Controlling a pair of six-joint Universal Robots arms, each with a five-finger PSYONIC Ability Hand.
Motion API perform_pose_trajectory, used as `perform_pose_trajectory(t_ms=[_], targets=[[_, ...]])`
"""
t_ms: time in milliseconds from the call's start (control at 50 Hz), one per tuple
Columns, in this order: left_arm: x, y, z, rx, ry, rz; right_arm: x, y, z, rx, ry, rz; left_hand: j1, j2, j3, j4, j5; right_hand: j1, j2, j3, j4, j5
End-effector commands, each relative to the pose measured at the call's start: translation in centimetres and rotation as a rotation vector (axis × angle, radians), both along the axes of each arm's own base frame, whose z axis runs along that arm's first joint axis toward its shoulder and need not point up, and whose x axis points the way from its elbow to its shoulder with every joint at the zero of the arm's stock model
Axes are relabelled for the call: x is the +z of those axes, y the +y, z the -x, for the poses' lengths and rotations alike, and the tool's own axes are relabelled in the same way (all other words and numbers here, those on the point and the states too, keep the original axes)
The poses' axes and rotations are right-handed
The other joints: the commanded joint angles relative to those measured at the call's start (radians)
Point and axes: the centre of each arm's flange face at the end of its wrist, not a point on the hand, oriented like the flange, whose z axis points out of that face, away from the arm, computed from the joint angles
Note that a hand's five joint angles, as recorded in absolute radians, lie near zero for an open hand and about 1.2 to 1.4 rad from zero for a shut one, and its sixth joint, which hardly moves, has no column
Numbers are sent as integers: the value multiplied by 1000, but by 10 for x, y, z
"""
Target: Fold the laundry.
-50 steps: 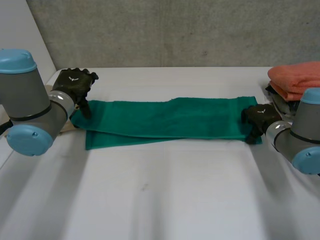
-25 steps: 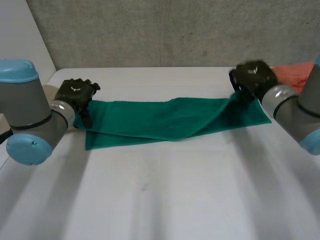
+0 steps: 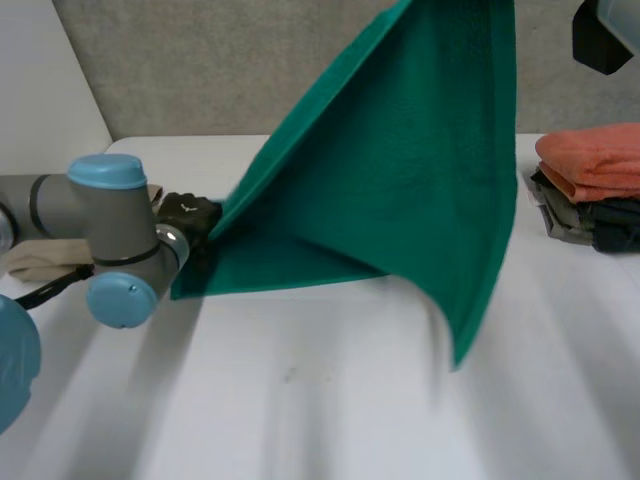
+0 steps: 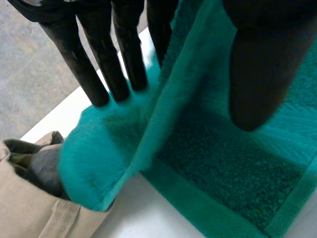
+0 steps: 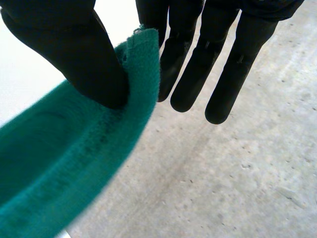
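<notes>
Laundry work at the white table (image 3: pixel 320 400): we see the green towel (image 3: pixel 420 170) standing like a sail, one end high above the tabletop and the other low near the tabletop's left edge. The left hand (image 3: pixel 190 215) is open around that low end. The cloth's upper layer rises between its straight fingers (image 4: pixel 84 74) and its thumb, which we read as not yet a pinch on the towel. Just beside it, at the left edge, lies a crumpled beige cloth (image 4: pixel 29 213). In the right wrist view the right hand (image 5: pixel 69 49) nips the towel's hem between its thumb and one finger, with the other fingers straight and free of the cloth. A loose corner of the towel hangs down over the middle of the tabletop. At the right edge sits a stack of folded laundry (image 3: pixel 590 215), with an orange towel (image 3: pixel 590 160) on top.

We judge the step to be lifting the high end to spread the towel. The main risk is the right hand's thin hold: only a narrow strip of hem is caught, and the weight of the hanging cloth could pull it free. The dangling corner could also tuck under and leave a crooked fold. The left hand sits near enough to the beige cloth to drag it along.
</notes>
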Motion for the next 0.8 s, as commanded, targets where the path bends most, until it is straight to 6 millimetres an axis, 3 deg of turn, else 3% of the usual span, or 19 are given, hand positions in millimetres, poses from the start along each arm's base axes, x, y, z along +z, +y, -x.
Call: perform_pose_trajectory(t_ms=[20,60,80,120,140,260,300,360,380,440,520,580,600,660,680,740,760,800], targets=[[31,-11,-14,110,-37,50,-43,-47,23,-127,86,-105,952,980,979,978,976,264,225,217,206,231],[51,-12,-19,117,-21,85,-62,-59,29,-163,141,-141,952,980,979,978,976,264,225,217,206,231],[70,-9,-25,112,-7,112,-83,-70,36,-196,201,-177,952,980,979,978,976,264,225,217,206,231],[85,-3,-30,93,1,126,-101,-80,43,-230,262,-206,952,980,979,978,976,264,225,217,206,231],[99,4,-32,57,6,140,-121,-88,48,-249,325,-242,952,980,979,978,976,264,225,217,206,231],[135,29,-30,-103,-15,199,-178,-107,59,-284,518,-349,952,980,979,978,976,264,225,217,206,231],[132,36,-27,-151,-56,185,-199,-113,59,-286,580,-386,952,980,979,978,976,264,225,217,206,231],[116,35,-29,-158,-126,123,-213,-121,59,-298,622,-400,952,980,979,978,976,264,225,217,206,231],[103,30,-30,-152,-177,82,-222,-127,58,-303,641,-406,952,980,979,978,976,264,225,217,206,231],[90,15,-31,-126,-250,59,-232,-137,54,-300,650,-405,952,980,979,978,976,264,225,217,206,231],[70,-19,-23,-91,-348,54,-245,-158,43,-302,649,-375,952,980,979,978,976,264,225,217,206,231],[77,-34,-13,-85,-353,118,-239,-183,34,-337,613,-293,952,980,979,978,976,264,225,217,206,231],[97,-44,-4,-77,-327,219,-226,-200,32,-381,571,-211,952,980,979,978,976,264,225,217,206,231],[147,-49,9,-63,-242,424,-190,-223,28,-464,455,-38,952,980,979,978,976,264,225,217,206,231],[182,-47,14,-45,-161,557,-163,-234,27,-509,351,82,952,980,979,978,976,264,225,217,206,231],[238,-37,16,-19,3,767,-122,-241,28,-549,174,236,952,980,979,978,976,264,225,217,206,231],[268,-29,15,-7,113,866,-102,-242,31,-567,75,303,952,980,979,978,976,264,225,217,206,231],[281,-26,16,-2,212,908,-83,-239,34,-574,-12,356,952,980,979,978,976,264,225,217,206,231]])
